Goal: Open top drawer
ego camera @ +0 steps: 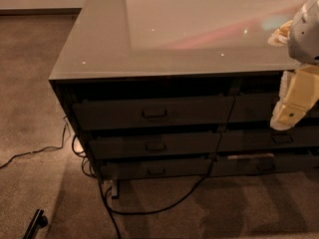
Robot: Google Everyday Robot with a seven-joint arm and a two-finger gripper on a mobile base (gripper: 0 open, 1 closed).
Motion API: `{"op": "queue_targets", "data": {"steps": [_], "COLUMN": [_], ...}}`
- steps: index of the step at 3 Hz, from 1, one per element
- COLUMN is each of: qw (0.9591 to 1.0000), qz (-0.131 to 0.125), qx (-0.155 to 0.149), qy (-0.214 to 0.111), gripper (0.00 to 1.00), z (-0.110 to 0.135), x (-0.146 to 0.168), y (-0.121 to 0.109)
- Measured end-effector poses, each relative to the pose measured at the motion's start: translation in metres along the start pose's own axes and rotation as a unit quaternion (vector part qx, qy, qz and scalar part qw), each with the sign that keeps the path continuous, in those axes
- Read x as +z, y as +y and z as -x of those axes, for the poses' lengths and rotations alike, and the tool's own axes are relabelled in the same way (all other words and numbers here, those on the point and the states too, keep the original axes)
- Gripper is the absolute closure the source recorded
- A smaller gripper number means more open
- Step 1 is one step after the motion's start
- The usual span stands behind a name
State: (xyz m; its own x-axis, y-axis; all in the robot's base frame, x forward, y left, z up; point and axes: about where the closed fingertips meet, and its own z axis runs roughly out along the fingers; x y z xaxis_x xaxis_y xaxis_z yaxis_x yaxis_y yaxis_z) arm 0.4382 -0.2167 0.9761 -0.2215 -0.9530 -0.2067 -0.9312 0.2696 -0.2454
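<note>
The top drawer is a wide dark grey front just under the counter top, on the left stack. Its small rectangular loop handle sits at its centre. The front lies in line with the cabinet face. My gripper, cream-coloured, hangs at the right edge of the view in front of the right-hand stack. It is well to the right of the handle, well above it, and holds nothing that I can see.
Two slimmer dark fronts lie below the top drawer, and matching fronts are on the right. The glossy counter top overhangs them. Black cables trail over the carpet, and a black object lies at the bottom left.
</note>
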Motion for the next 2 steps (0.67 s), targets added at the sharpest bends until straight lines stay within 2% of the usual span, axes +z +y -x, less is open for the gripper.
{"op": "queue_targets", "data": {"steps": [1,2], "qw": [1.0,0.9998], "qz": [0.0,0.0], "qx": [0.0,-0.002], "qy": [0.0,-0.02], "gripper": [0.0,0.0], "z": [0.0,0.004], "x": [0.0,0.022], "y": [0.0,-0.009]}}
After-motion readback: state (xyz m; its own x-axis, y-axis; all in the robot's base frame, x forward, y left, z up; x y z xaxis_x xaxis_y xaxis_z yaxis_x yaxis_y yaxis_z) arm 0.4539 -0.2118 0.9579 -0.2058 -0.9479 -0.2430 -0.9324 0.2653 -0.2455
